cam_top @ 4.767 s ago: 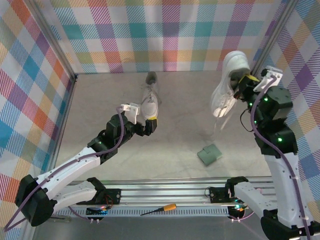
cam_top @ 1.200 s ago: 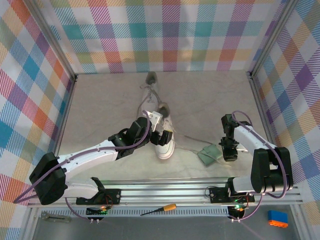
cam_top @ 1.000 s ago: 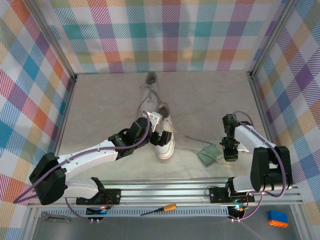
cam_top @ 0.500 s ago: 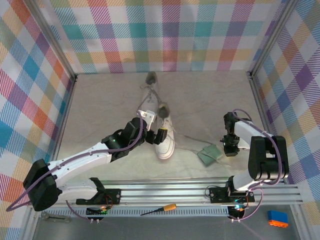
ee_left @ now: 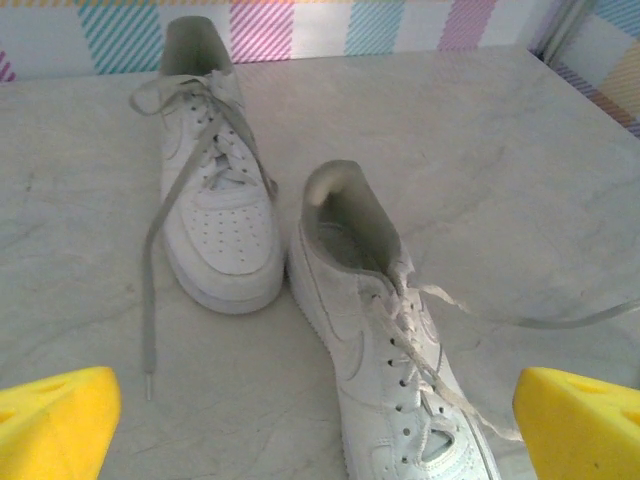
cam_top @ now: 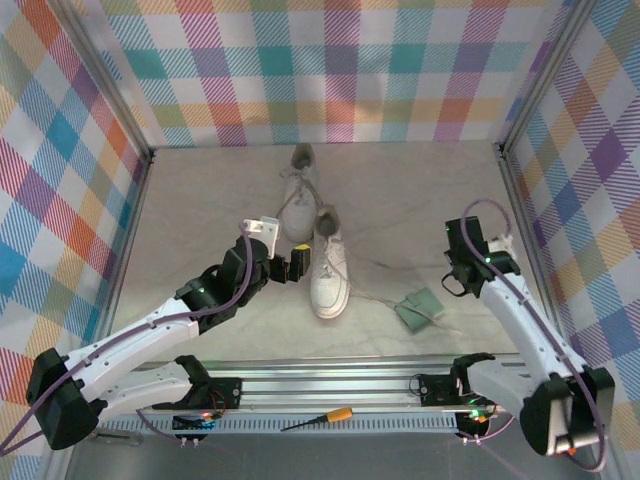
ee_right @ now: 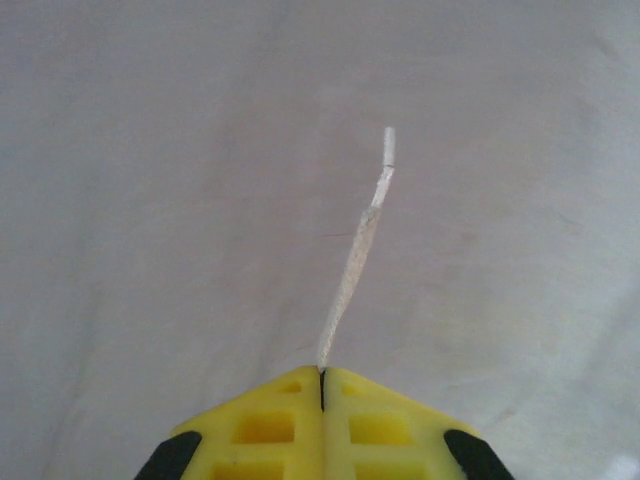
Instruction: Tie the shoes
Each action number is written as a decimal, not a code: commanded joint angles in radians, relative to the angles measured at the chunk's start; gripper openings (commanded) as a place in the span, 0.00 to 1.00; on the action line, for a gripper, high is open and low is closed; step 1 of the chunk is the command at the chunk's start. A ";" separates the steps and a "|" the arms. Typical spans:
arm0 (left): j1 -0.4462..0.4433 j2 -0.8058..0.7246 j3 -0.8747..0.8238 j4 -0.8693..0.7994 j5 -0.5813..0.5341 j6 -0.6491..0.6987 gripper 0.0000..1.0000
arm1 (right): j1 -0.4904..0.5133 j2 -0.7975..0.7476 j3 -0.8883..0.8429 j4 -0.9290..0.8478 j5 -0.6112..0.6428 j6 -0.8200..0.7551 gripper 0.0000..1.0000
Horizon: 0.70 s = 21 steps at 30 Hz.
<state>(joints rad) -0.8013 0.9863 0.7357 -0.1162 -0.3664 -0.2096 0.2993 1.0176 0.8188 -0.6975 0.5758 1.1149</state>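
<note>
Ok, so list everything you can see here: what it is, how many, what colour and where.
far sneaker: one, white, mid-table, laces loose
near sneaker: one, white, just right of and nearer than the first, laces loose
lace end: one, white, pinched in the right gripper
green pad: one, green, on the table right of the near sneaker
screwdriver: one, orange handle, on the front rail
table: one, pale marbled
walls: plaid, multicoloured, around the table
left gripper: yellow fingers, open, beside the near sneaker
right gripper: yellow fingers, shut
</note>
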 commanded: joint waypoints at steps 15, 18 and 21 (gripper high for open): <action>0.076 -0.284 -0.038 -0.195 -0.239 -0.162 1.00 | 0.583 0.274 0.103 0.367 -0.784 -1.158 0.00; 0.078 -0.296 -0.029 -0.227 -0.249 -0.170 1.00 | 0.639 0.381 0.140 0.419 -0.789 -1.150 0.00; 0.077 -0.295 -0.022 -0.249 -0.252 -0.185 1.00 | 0.670 0.496 0.178 0.491 -0.769 -1.113 0.00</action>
<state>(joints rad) -0.7341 0.6968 0.7147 -0.3115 -0.5823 -0.3668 0.9520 1.4391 0.9531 -0.2913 -0.1505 0.0261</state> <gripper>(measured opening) 0.999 0.045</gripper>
